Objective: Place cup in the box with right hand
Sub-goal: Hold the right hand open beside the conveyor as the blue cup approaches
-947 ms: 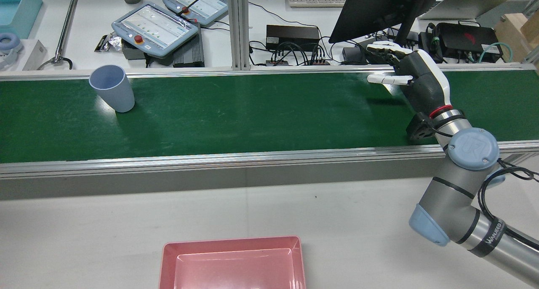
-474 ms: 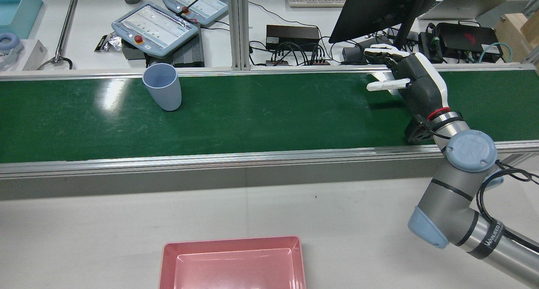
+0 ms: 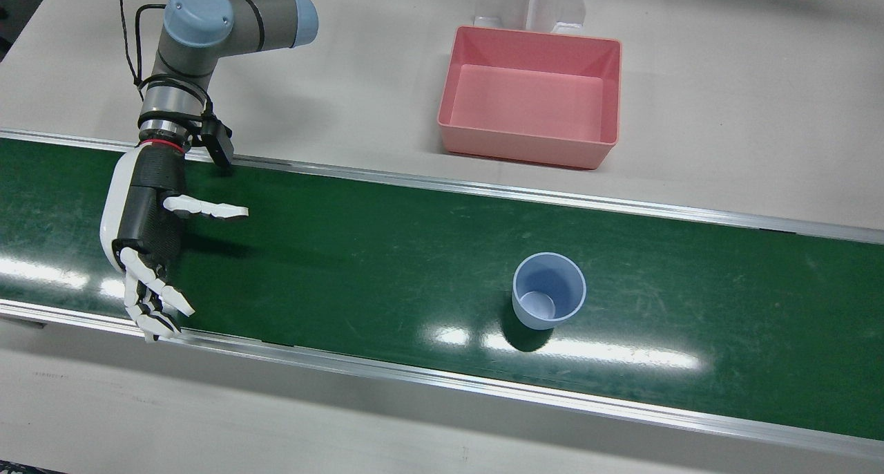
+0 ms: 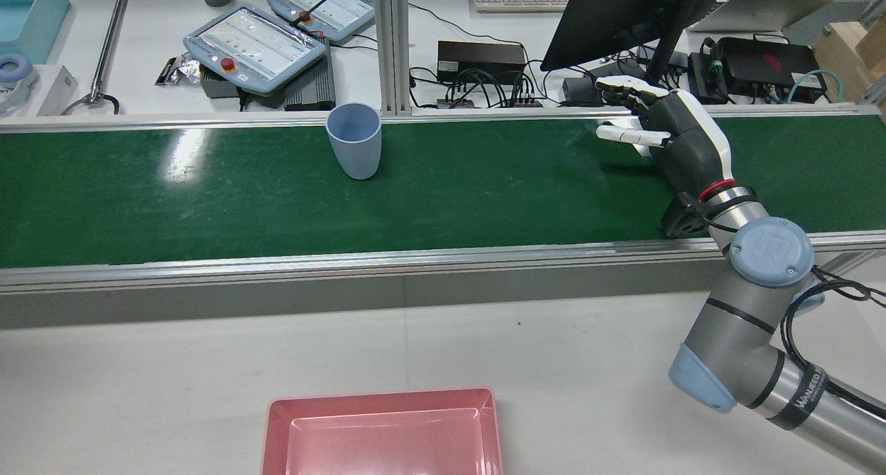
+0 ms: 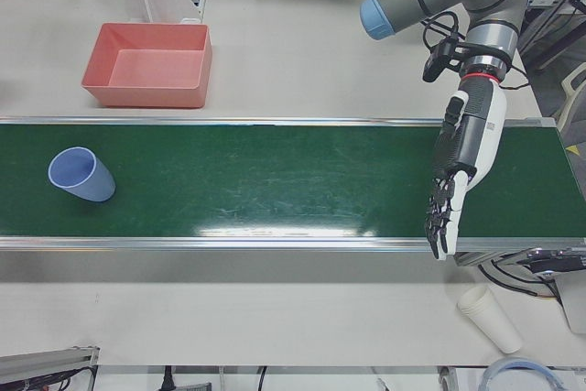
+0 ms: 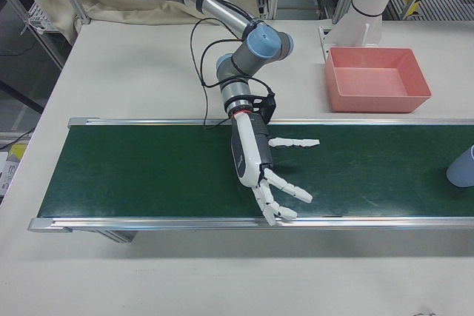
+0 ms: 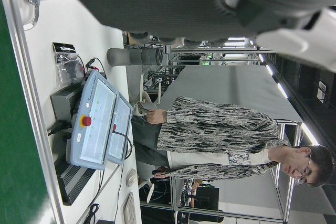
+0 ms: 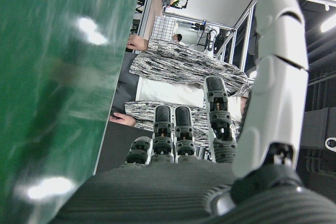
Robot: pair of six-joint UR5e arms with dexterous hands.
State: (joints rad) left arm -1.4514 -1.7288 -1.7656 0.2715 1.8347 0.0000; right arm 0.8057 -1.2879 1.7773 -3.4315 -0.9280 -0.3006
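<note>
The right hand [image 3: 148,239] has its fingers [image 3: 155,308] spread apart and stretched out over the green belt [image 3: 387,267], with nothing between them. The long fingers reach toward the belt's far rail, the edge away from the robot, and their tips lie over that rail in the front view. The thumb [image 3: 207,210] sticks out sideways along the belt, pointing toward the cup. In the rear view the same hand [image 4: 682,142] hangs palm-open just above the belt surface, its fingertips [image 4: 616,84] at the far rail. The right-front view shows the hand [image 6: 255,164] the same way, fingers fanned and clear of everything.

The cup [image 3: 548,300] stands upright on the belt, mouth up, well apart from those fingers and on the side the thumb points to. It sits near the middle of the belt's width, nearer the robot than the fingertips are. In the rear view the cup [image 4: 354,140] stands clear of the far rail, well to the left of the hand. Nothing touches it.

The pink box [image 3: 532,94] rests on the white table [image 3: 725,115] on the robot's side of the belt, beyond the near rail and apart from it. Seen from behind, the box [image 4: 384,430] lies roughly opposite the cup across the belt.

The left hand view shows only a dark, blurred part of that hand at the top, so the state of its fingers cannot be told.
</note>
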